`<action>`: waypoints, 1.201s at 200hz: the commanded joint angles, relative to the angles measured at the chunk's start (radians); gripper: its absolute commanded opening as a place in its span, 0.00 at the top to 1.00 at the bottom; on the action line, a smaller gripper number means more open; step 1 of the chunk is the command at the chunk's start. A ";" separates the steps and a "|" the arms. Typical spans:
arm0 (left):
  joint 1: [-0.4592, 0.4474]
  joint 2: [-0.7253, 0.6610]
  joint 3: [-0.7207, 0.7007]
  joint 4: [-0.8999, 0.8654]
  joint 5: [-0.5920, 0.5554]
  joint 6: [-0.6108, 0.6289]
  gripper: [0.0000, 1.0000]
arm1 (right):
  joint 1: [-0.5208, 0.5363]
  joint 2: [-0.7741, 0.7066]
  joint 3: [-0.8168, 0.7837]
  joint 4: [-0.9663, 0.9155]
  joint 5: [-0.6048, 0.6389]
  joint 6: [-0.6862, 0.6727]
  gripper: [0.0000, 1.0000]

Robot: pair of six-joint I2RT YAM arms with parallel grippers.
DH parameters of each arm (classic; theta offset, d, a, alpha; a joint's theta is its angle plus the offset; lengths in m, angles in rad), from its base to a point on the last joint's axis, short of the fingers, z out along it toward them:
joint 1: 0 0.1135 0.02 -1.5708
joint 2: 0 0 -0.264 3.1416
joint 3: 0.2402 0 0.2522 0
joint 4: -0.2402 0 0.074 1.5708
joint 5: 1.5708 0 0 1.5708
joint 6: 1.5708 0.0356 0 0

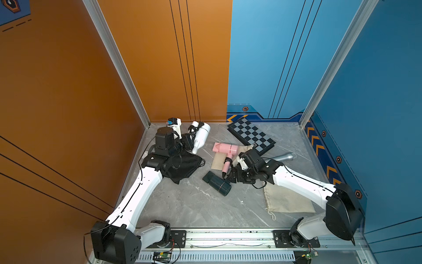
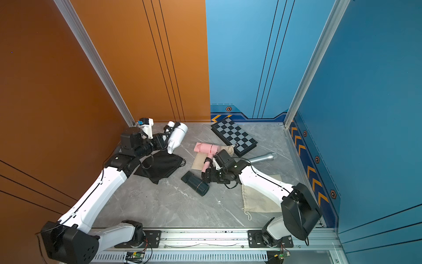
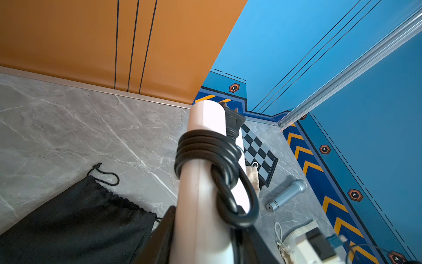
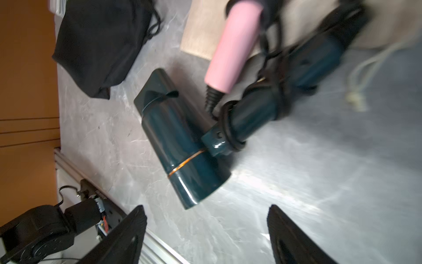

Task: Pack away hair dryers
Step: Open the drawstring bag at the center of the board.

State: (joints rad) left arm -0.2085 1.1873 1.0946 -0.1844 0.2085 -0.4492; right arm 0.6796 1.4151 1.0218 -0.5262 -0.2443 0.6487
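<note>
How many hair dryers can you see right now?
3. The white dryer is held in the left gripper by the orange wall; the pink dryer lies partly on a beige bag; the teal dryer lies on the table before the open right gripper.

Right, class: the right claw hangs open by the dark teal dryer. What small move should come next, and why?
Probably ease forward and close on the dark teal dryer: the right claw is open and empty, and the dryer lies unbagged just ahead of it.
</note>
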 commanded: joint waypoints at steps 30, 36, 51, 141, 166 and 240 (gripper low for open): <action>-0.003 0.008 0.019 0.072 0.023 -0.012 0.88 | -0.028 -0.084 -0.051 -0.367 0.402 -0.107 0.15; -0.003 0.009 0.019 0.074 0.024 -0.013 0.89 | -0.029 -0.087 -0.063 -0.387 0.438 -0.106 0.16; -0.004 0.011 0.021 0.074 0.028 -0.015 0.88 | -0.040 -0.099 -0.086 -0.421 0.482 -0.103 0.16; -0.037 0.033 0.032 0.089 0.024 -0.017 0.88 | -0.051 -0.050 -0.152 -0.432 0.456 -0.067 0.29; -0.044 0.042 0.038 0.091 0.024 -0.016 0.88 | -0.051 0.009 -0.160 -0.400 0.447 -0.072 0.35; -0.060 0.048 0.034 0.098 0.022 -0.013 0.88 | -0.052 0.140 -0.144 -0.329 0.435 -0.102 0.70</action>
State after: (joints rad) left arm -0.2604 1.2407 1.0946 -0.1741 0.2127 -0.4606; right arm 0.6281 1.5402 0.8684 -0.8673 0.1829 0.5598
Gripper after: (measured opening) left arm 0.397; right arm 0.375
